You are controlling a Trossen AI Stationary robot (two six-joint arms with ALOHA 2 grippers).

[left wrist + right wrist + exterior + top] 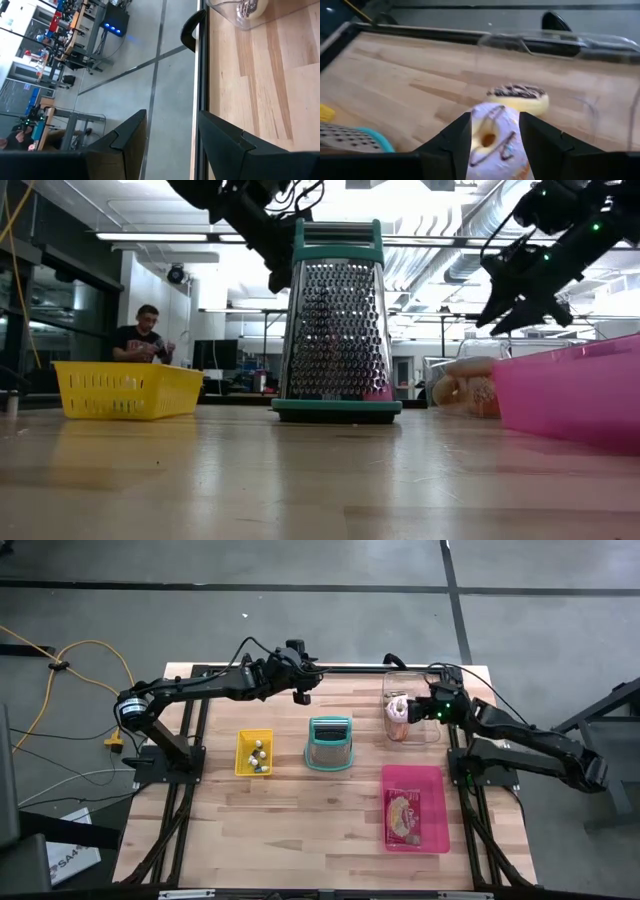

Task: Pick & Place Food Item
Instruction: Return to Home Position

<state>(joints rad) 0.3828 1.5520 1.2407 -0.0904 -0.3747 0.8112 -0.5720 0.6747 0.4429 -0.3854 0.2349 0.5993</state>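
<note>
The step in hand is the retreat, and it wants care on the right side. The right end effector (494,119) hangs over the transparent bin (555,40), which sits at about 2 o'clock from the middle of the desk (300,825). Its fingers are apart and grip nothing. The pale drizzled donut (506,146) lies in the bin directly under the gap, just beside the dark-iced donut (518,95).

I judge the safest move is to rise straight up until the fingers clear the bin's rim, and only then swing back toward the arm's base at 3 o'clock. The fingers should stay spread so that neither catches the donut or tips the bin's thin wall.

The left end effector (172,116), also spread and empty, hovers at the desk's 12 o'clock edge. It can draw back toward 9 o'clock without passing over the grater (329,743).

The pale donut is a ring, so it has no true long axis. Its holed, iced face is turned up toward the wrist camera, and it seems tipped more steeply than the dark one, which lies flat.
</note>
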